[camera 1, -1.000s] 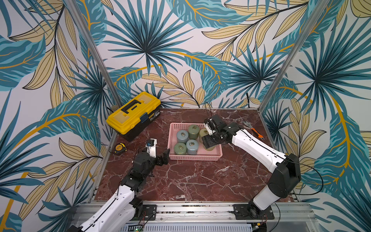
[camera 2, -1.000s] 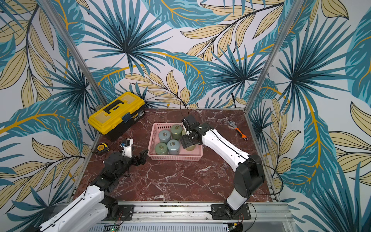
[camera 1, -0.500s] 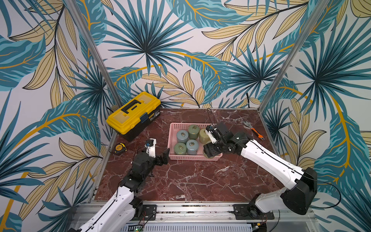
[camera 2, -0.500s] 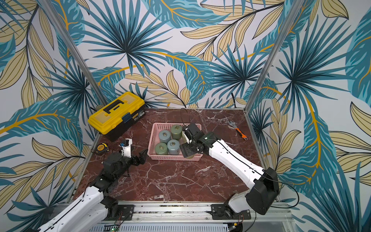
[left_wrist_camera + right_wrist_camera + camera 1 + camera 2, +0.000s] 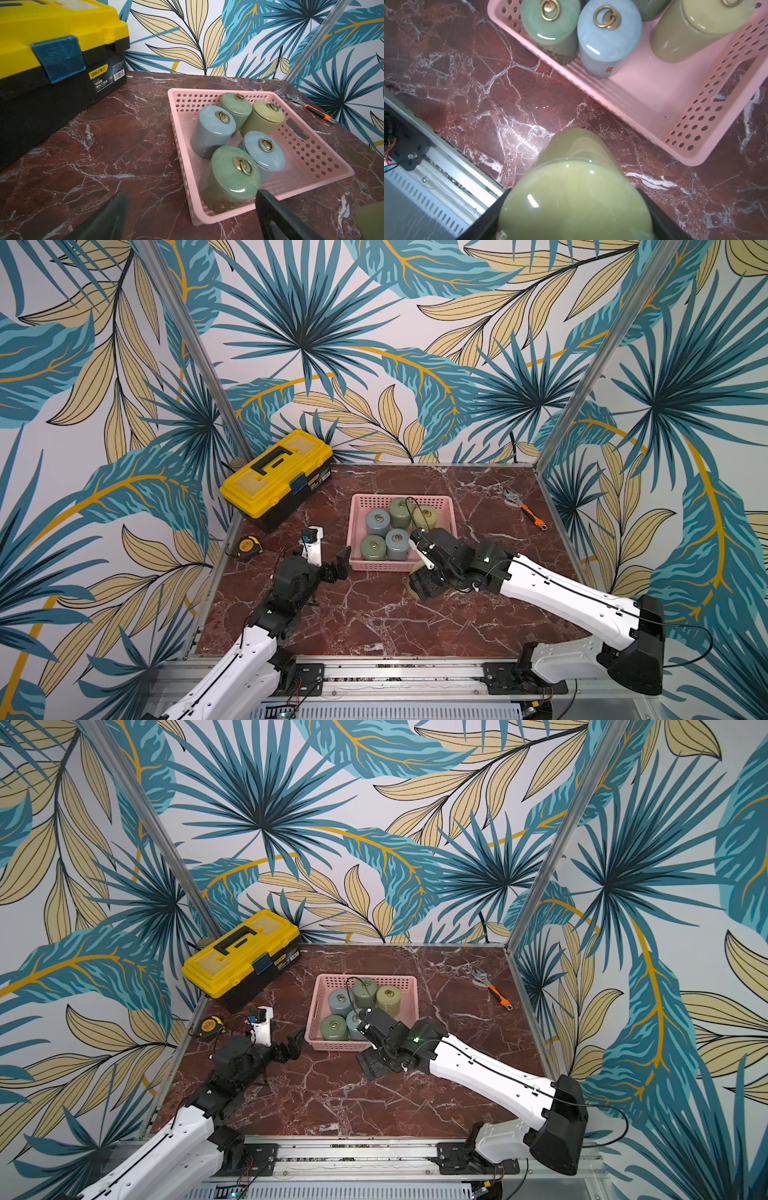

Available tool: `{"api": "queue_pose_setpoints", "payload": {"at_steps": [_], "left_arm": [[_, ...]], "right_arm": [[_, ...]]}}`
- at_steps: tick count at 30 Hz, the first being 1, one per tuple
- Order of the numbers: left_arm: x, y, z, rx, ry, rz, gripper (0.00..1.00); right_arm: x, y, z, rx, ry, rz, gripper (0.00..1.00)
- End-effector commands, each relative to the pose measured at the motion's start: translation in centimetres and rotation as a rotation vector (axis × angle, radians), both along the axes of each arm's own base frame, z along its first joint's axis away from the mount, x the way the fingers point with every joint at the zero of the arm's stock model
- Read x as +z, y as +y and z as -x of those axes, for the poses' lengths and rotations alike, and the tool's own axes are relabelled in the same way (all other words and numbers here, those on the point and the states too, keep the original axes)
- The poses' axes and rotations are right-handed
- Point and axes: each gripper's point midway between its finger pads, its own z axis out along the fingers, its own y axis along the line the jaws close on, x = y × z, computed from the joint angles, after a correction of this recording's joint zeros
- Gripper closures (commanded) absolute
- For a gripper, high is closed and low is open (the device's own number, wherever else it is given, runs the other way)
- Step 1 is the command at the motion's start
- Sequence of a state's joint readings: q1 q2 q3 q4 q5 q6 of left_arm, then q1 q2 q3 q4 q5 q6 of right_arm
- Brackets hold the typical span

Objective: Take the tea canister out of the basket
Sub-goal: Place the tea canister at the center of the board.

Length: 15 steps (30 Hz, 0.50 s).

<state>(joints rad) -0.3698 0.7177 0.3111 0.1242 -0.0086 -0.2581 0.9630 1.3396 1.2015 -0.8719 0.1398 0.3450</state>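
- The right gripper [image 5: 428, 583] has its jaws set wide and clamped on an olive canister [image 5: 571, 187], lid end toward the wrist.
- The canister is outside the basket [image 5: 376, 565], over the table [image 5: 374, 614]; contact with the table cannot be determined.
- The basket is just beyond this gripper, with five jars [image 5: 230, 172] upright inside.
- The left gripper [image 5: 338, 566] has its jaws fully apart and empty, with the basket corner just ahead.

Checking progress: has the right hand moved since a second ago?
Yes. The right hand, holding a canister, has come from over the basket to just outside its near wall.
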Motion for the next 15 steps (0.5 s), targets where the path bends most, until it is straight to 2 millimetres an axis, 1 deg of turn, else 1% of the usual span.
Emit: {"api": "queue_pose_setpoints", "payload": {"at_steps": [1,6,15], "left_arm": [[0.2,0.3,0.0,0.011,-0.017,-0.009,0.00],[0.2,0.3,0.0,0.011,-0.016,-0.010,0.00],[0.1,0.3,0.0,0.014,-0.016,-0.011,0.00]], "right_arm": [[1.2,0.4,0.5,-0.032,-0.044,-0.045,0.45],[0.4,1.4,2.4,-0.008,-0.039,-0.034,0.45],[-2.7,3.1,5.5,0.011,0.007,-0.033,0.46]]}}
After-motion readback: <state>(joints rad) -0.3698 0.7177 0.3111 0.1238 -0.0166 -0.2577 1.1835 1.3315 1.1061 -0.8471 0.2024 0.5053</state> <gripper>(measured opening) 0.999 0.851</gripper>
